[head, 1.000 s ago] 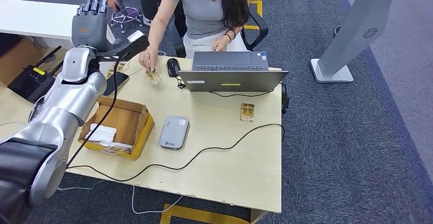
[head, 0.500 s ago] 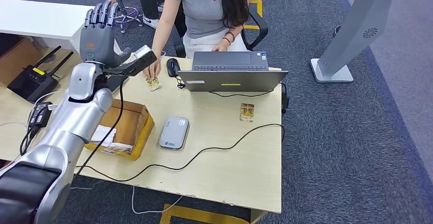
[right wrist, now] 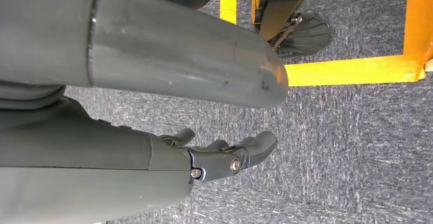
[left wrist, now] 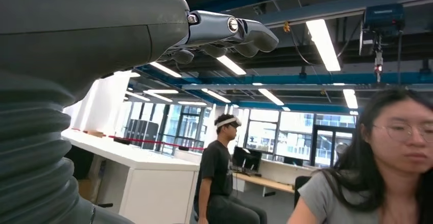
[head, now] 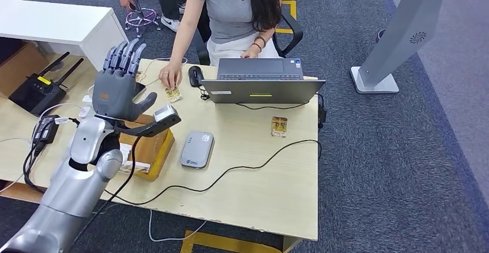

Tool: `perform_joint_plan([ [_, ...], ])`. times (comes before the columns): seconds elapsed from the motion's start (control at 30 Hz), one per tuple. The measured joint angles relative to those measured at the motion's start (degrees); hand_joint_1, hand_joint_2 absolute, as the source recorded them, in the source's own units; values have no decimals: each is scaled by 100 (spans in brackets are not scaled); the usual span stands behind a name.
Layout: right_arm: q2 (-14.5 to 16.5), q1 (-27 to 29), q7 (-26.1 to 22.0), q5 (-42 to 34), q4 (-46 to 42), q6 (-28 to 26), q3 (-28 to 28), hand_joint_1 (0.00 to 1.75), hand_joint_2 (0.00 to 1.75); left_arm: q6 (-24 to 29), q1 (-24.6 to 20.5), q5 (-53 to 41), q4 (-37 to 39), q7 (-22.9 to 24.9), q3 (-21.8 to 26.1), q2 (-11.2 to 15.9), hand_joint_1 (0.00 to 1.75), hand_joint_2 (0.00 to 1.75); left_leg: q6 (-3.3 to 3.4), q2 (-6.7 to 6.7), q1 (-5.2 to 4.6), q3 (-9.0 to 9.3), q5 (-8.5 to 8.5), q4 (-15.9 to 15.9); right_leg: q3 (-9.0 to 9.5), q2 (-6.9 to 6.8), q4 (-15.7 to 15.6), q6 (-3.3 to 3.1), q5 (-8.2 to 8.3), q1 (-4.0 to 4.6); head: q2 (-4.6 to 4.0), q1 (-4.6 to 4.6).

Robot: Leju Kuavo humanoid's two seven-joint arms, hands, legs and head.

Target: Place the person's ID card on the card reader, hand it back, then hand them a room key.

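My left hand [head: 118, 85] is raised above the table's left side, fingers spread and pointing up, holding nothing. In the left wrist view its fingers [left wrist: 230, 30] stretch out straight against the ceiling. A person seated at the far edge rests their fingers [head: 169, 76] on a small patterned card [head: 173, 94] lying flat on the table, a short way beyond my left hand. The grey card reader [head: 196, 149] lies mid-table, nearer to me. A second patterned card [head: 279, 126] lies right of the reader. My right hand [right wrist: 224, 157] hangs over the carpet, fingers loose and empty.
An open laptop [head: 262, 83] stands in front of the person, with a black mouse [head: 195, 75] beside it. A cardboard box [head: 151, 143] sits under my left forearm. A black cable [head: 230, 172] loops across the tabletop [head: 277, 195]. A router [head: 36, 89] is at far left.
My left arm has drawn back from the table's far left corner toward me, hand still spread. The person has laid the card down on the table and keeps their fingers on it.
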Motion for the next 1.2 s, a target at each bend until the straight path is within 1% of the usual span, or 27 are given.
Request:
perform_joint_plan([
  [0.17, 0, 4, -28, -75, -1, -18, -159, 0, 0, -210, 661, -125, -556, -15, 0, 150, 0, 175, 1, 0, 0, 0, -2, 0, 0, 0, -1, 0, -1, 0, 0, -1],
  [0.33, 0, 8, -31, -108, -1, -48, -284, 0, 0, -242, 1242, -264, -954, -45, 0, 204, 0, 175, 0, 0, 0, 0, -4, 0, -2, -1, -1, 0, -2, 0, 0, -1],
  [0.43, 0, 9, -31, -111, -2, -50, -329, 0, 0, -241, 1404, -290, -1088, -49, 0, 222, 0, 175, 0, -1, 0, 0, -4, 0, -1, -2, -2, 0, -2, 0, -1, 0],
  [0.6, 0, 10, -33, -125, -2, -58, -371, 0, 0, -264, 1528, -311, -1204, -75, 0, 244, 0, 175, 0, 0, 0, 1, -3, 0, 1, -2, -1, 1, -2, 0, 0, 0],
  [0.67, 0, 12, -39, -151, -2, -61, -396, 0, 0, -258, 1658, -350, -1280, -121, 0, 247, 0, 175, 0, 1, 0, 1, -3, 0, 1, -1, -1, 1, -2, 0, 0, -1],
  [0.8, 0, 24, -54, -179, -2, -67, -470, 0, 0, -168, 2112, -489, -1519, -205, 0, 247, 0, 175, 3, 3, 0, 0, -8, 0, 0, 1, -2, 0, -5, 0, 0, 0],
  [1.03, 0, 43, -60, -175, -2, -86, -599, 0, 0, 265, 3044, -679, -1975, -325, 0, 244, 0, 175, 4, 3, -2, 1, -25, 0, 1, 1, -2, 8, -21, 0, 0, 0],
  [1.2, 0, 52, -60, -161, -2, -90, -646, 0, 0, 417, 3450, -693, -2081, -343, 0, 232, 0, 175, 4, 0, -2, 1, -25, -1, 3, -3, -2, 9, -23, 0, 0, 0],
])
